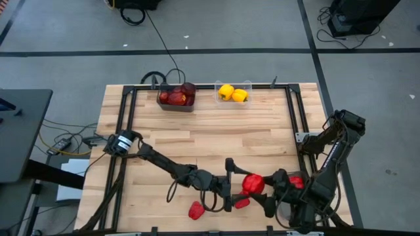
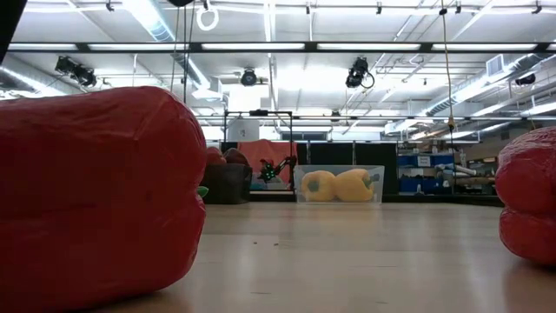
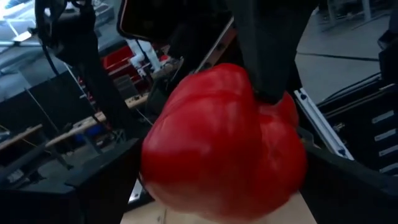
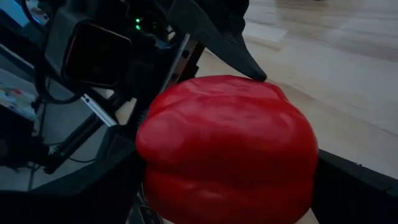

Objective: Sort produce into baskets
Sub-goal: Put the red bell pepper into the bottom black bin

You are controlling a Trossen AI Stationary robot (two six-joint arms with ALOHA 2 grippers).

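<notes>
A red bell pepper [image 1: 252, 183] hangs above the table's near right part, between my two grippers. My right gripper [image 1: 270, 190] comes at it from the right and is open around it. My left gripper [image 1: 231, 185] reaches in level from the left, open, with a finger on either side of the same pepper [image 3: 224, 143]. Two more red peppers [image 1: 195, 210] [image 1: 241, 203] [image 1: 296, 182] lie on the table below, and another is in a clear container at the right. At the far edge, a dark basket [image 1: 176, 97] holds maroon and red produce, and a clear basket [image 1: 233, 94] holds two yellow peppers. My right gripper has the red pepper between its two fingers, one at the pepper's far side, the other at its near side. The fingers slant down from the table's right. The pepper is lifted clear of the table. My left gripper has a fingertip [image 4: 245, 62] right at the pepper's side; I cannot tell whether it touches.
A black frame rail [image 1: 128, 131] runs around the tabletop, with cables at the far left. In the low view, one table pepper [image 2: 95, 200] fills the left foreground and another [image 2: 530, 196] shows at the right. Bare wood [image 1: 210, 137] lies between the grippers and the baskets.
</notes>
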